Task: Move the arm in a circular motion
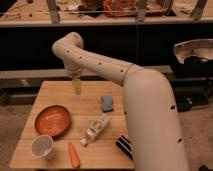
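While arm spans table, tool hangs near far edge.

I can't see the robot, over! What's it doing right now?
Gripper hanging over the table's far edge, touching nothing. Arm bent high above the blue thing. Nothing in the way.

No legible text, labels or numbers. Gripper hangs over far side of wooden table.
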Controlling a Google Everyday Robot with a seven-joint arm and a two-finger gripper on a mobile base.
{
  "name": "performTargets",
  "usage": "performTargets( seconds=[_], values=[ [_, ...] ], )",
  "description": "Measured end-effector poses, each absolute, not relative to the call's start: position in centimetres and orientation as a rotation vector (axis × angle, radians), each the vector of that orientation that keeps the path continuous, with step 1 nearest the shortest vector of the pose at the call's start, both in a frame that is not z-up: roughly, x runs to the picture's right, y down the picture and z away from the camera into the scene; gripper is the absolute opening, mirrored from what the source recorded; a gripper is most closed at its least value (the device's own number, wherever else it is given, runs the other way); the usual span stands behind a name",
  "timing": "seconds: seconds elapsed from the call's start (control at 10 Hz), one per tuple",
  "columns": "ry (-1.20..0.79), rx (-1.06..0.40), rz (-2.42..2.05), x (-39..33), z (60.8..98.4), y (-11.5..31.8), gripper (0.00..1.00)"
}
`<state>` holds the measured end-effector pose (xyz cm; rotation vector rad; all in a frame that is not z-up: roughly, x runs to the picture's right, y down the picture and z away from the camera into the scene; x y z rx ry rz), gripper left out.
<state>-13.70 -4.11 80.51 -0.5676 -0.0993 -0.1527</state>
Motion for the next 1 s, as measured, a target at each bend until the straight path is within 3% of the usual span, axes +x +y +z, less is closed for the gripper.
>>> performTargets(
  seconds=[0.5, 1.0],
  values=[
    [-0.079, -0.571, -0.133, -11.4, 82.0, -6.5, 0.8],
    [-0.007, -0.571, -0.049, -3.8, 82.6, -7.5, 0.8]
  ],
)
